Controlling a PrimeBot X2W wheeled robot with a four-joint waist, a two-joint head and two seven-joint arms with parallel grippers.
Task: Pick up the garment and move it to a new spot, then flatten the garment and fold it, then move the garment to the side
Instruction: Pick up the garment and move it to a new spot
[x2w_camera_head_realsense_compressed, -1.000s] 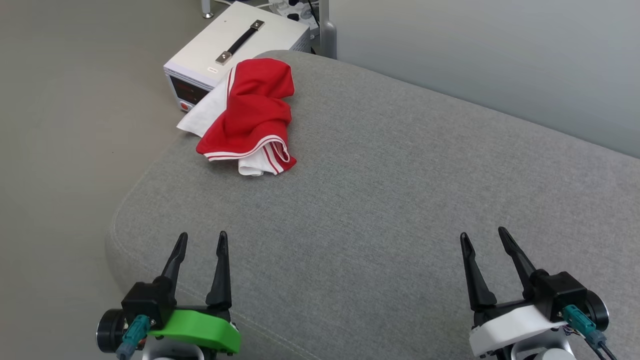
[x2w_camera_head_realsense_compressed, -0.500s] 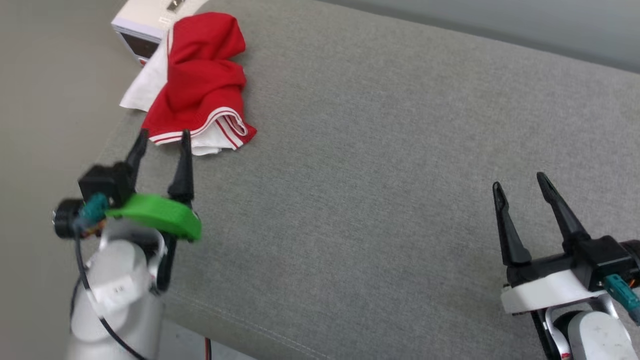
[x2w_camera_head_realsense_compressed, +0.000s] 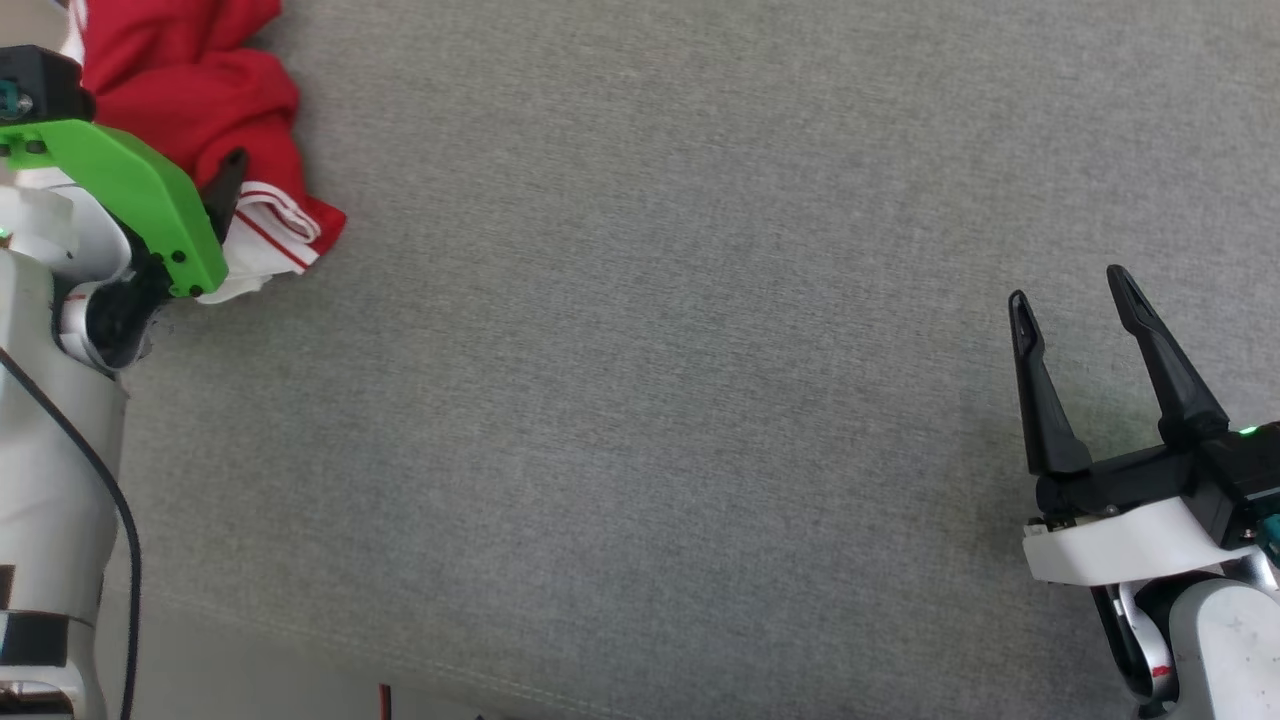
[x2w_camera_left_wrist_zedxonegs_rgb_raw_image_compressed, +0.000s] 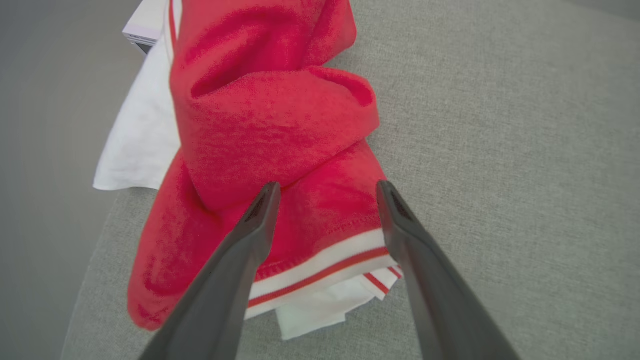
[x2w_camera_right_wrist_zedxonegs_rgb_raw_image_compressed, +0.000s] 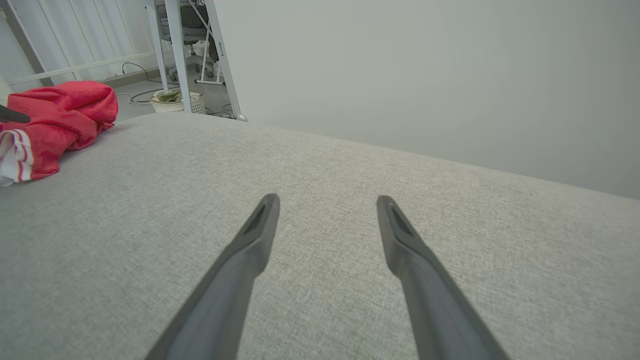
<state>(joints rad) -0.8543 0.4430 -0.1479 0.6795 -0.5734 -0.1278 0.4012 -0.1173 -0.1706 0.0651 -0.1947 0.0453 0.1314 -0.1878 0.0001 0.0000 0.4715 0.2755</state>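
1. The garment (x2w_camera_left_wrist_zedxonegs_rgb_raw_image_compressed: 280, 130) is a scrunched-up heap right under and ahead of the left gripper (x2w_camera_left_wrist_zedxonegs_rgb_raw_image_compressed: 327, 186). It sits near the edge of the grey cushion (x2w_camera_head_realsense_compressed: 640, 400).
2. Looks-wise it's mostly bright red with a soft, slightly fuzzy knit, rolled into a couple of fat folds stacked on each other.
3. The edge nearest the fingertips has a white band with a thin red stripe through it. Under that, a white bit with red stripes pokes out on the cushion.
4. A flat white panel of it spreads out on the far side from the left finger, out past the cushion's edge, beside a white box (x2w_camera_left_wrist_zedxonegs_rgb_raw_image_compressed: 145, 25).
5. The left gripper's fingers are spread wide, and their tips frame the red fabric just above the striped band. Nothing is pinched, and I can't tell if the tips are touching the cloth.
6. The right gripper (x2w_camera_head_realsense_compressed: 1067, 285) is also spread wide with nothing in it, over bare cushion. The garment is well apart from it, way off to its left.
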